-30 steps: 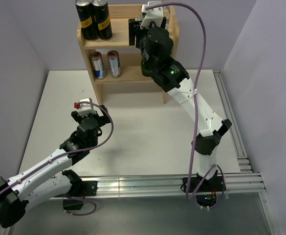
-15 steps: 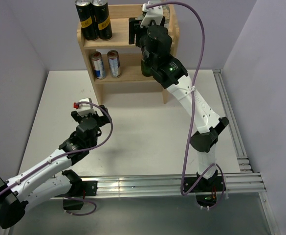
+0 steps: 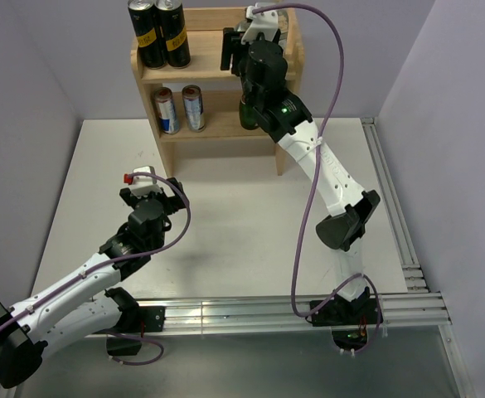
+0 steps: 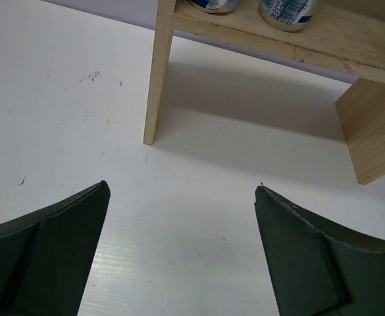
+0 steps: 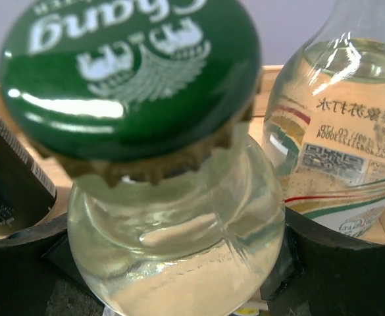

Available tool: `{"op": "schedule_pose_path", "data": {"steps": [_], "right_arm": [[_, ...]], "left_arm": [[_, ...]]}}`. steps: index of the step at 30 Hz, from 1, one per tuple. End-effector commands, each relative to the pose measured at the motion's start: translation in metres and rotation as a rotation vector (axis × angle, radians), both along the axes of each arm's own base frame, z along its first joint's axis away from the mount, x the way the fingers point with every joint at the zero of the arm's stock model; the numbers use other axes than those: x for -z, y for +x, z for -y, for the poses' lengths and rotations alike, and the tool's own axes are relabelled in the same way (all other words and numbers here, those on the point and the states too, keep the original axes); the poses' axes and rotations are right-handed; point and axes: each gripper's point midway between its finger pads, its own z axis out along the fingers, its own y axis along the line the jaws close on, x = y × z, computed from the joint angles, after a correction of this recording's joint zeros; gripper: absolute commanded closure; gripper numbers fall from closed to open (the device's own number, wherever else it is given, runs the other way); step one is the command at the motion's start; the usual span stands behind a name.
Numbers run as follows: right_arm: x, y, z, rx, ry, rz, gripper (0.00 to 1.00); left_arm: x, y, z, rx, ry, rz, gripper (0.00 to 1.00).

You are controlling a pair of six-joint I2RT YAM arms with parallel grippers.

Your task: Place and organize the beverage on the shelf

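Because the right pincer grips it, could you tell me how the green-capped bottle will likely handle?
The green-capped bottle looks like smooth glass, so it is probably slippery in the right pincer and breakable. It appears full of clear liquid, so likely heavy for its size. Being narrow, it may tip against the neighbouring bottle if pushed.

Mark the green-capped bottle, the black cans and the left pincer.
green-capped bottle (image 5: 129, 72): right wrist view, on its green cap.
black cans (image 3: 173, 37): top external view, on the right-hand can's body.
left pincer (image 4: 180, 189): left wrist view, midway between its open fingertips.
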Motion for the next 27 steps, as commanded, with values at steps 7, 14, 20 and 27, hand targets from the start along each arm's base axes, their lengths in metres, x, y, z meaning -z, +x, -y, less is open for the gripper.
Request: {"op": "schedule_pose_path", "data": {"steps": [7,14,20,27], "right_arm": [[-0.028,0.015,0.008,-0.004,0.132,0.105,0.81],[-0.009,0.029,0.0,-0.014,0.131,0.08,0.77],[0.002,0.038,-0.004,-0.013,0.126,0.071,0.53],[0.01,0.043,-0.007,-0.009,0.118,0.064,0.16]], "left_arm": [[-0.009,0.0,0.002,0.009,-0.03,0.022,0.01],[-0.009,0.0,0.002,0.009,-0.029,0.021,0.01],[-0.009,0.0,0.002,0.011,-0.027,0.022,0.01],[-0.01,-0.001,0.001,0.012,-0.034,0.026,0.01]]}}
